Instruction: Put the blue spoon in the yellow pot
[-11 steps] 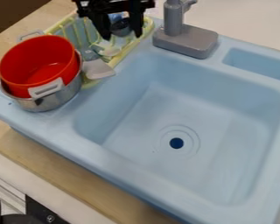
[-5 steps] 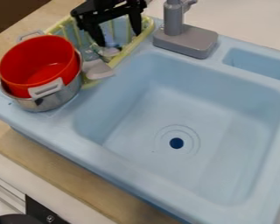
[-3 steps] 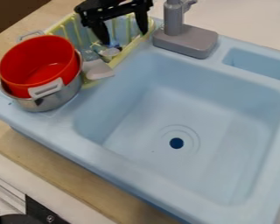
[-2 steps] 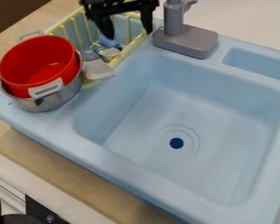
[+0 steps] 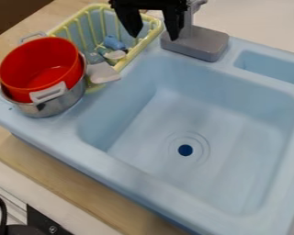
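A round, smooth red pot [image 5: 39,64] nests in a silvery metal pot [image 5: 63,104]. Beyond, a rounded blue object [image 5: 114,43], likely the spoon, lies in a ribbed yellow rack [image 5: 136,51], calling for a centred, slat-clear pinch from the black two-finger gripper [image 5: 154,36], spread and empty near the grey faucet [image 5: 197,42].

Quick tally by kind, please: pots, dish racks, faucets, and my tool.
Pots: 2 (red pot, metal pot)
Dish racks: 1 (yellow rack)
Faucets: 1 (grey faucet)
Tools: 1 (black tool)
Total: 5
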You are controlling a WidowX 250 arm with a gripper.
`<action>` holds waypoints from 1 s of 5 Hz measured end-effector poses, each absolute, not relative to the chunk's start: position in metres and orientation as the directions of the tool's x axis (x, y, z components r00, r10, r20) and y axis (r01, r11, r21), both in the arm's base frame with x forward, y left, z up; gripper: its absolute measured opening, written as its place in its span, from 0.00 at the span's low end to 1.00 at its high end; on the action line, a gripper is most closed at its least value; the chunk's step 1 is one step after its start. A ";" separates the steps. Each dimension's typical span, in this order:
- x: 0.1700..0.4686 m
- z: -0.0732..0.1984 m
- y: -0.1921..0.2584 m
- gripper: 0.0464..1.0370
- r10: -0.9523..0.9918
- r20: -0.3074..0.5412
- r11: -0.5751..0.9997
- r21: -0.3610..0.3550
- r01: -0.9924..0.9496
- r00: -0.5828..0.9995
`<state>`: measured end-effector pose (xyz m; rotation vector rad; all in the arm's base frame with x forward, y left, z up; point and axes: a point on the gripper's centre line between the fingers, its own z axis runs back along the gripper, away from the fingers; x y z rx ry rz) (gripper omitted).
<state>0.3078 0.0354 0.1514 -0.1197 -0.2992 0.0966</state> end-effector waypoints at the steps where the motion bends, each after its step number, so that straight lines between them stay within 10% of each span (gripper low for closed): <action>1: 0.301 0.152 0.025 0.96 0.029 0.257 0.995 -0.095 -0.004 0.966; 5: 0.234 0.172 -0.011 0.96 -0.187 0.231 0.982 0.012 0.190 0.955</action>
